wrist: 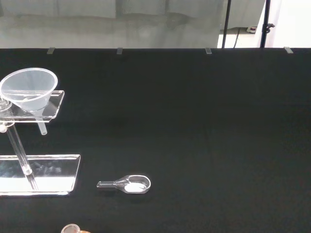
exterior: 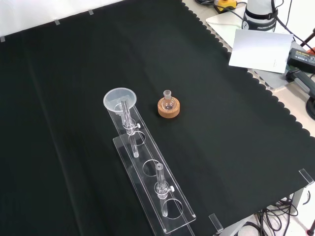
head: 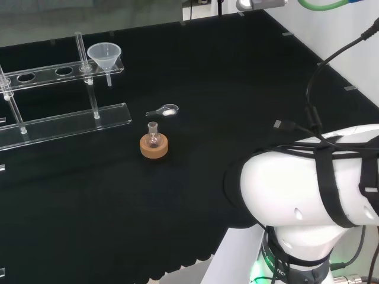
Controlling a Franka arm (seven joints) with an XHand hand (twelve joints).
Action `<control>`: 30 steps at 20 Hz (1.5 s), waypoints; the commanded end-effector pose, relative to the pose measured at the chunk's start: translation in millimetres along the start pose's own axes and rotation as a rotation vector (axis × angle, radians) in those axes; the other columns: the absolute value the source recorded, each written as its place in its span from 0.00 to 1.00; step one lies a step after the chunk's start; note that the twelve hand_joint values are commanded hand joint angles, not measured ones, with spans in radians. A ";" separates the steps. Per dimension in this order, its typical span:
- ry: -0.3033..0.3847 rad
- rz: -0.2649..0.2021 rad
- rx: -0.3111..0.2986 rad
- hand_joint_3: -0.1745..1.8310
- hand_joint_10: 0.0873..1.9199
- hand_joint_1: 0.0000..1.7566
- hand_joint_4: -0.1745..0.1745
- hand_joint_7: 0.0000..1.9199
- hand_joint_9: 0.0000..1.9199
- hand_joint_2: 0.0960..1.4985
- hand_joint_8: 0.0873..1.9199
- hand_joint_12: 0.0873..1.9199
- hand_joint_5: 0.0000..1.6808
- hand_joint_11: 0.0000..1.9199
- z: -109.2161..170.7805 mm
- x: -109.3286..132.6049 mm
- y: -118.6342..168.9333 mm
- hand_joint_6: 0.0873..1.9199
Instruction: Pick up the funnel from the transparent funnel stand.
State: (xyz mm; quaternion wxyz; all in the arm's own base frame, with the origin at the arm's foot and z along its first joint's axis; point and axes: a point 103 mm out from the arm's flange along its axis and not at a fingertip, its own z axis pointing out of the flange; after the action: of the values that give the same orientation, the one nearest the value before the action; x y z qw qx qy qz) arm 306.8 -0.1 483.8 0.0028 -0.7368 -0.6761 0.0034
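A clear plastic funnel (head: 105, 56) sits in the end hole of the transparent stand's upper shelf (head: 59, 70), with its stem hanging down through the hole. In the front view the funnel (exterior: 119, 100) is at the stand's far end, and the stand's base plate (exterior: 170, 216) runs toward the near edge. The wrist view has the funnel (wrist: 28, 90) resting on the shelf above the base plate (wrist: 39, 172), some way off across the cloth.
A small round flask on a cork ring (head: 154, 144) stands just beside the stand, near the funnel end (exterior: 169, 104). A clear scoop with white powder (head: 164, 110) lies beside it on the cloth (wrist: 129, 184). The arm's white links (head: 308, 189) rise at the head view's right.
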 end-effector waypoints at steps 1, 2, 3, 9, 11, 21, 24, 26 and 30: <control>-0.007 0.001 -0.008 0.29 0.27 0.05 0.61 0.01 0.10 0.70 0.16 0.68 0.09 0.06 -0.4 -0.7 0.2 0.00; -0.006 0.002 -0.007 0.30 0.27 0.02 0.62 0.01 0.09 0.72 0.15 0.68 0.08 0.04 -0.7 -1.4 0.5 0.00; -0.011 0.003 -0.007 0.30 0.27 0.01 0.63 0.00 0.08 0.73 0.14 0.69 0.08 0.03 -0.5 0.2 0.2 0.00; -0.011 0.010 -0.013 0.30 0.27 0.00 0.64 0.00 0.08 0.75 0.13 0.69 0.08 0.02 -1.5 0.5 1.5 0.00; -0.010 0.016 -0.004 0.30 0.27 0.00 0.63 0.00 0.08 0.75 0.13 0.69 0.08 0.02 -1.1 0.1 5.6 0.00; -0.022 0.050 0.011 0.29 0.28 0.00 0.63 0.00 0.08 0.75 0.14 0.69 0.08 0.02 7.0 17.9 43.0 0.00; -0.030 0.056 0.022 0.29 0.28 0.00 0.63 0.00 0.08 0.75 0.14 0.69 0.08 0.03 11.3 23.8 57.4 0.00; -0.033 0.050 0.028 0.29 0.29 0.00 0.62 0.00 0.08 0.74 0.15 0.70 0.08 0.03 15.4 30.5 67.9 0.00; -0.036 0.025 0.064 0.27 0.30 0.01 0.61 0.00 0.08 0.72 0.16 0.71 0.08 0.02 28.3 49.7 96.0 0.00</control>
State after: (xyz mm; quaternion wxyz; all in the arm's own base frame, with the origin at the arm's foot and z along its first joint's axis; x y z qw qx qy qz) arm 365.4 17.5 465.5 0.0096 -0.7498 -0.6608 0.0310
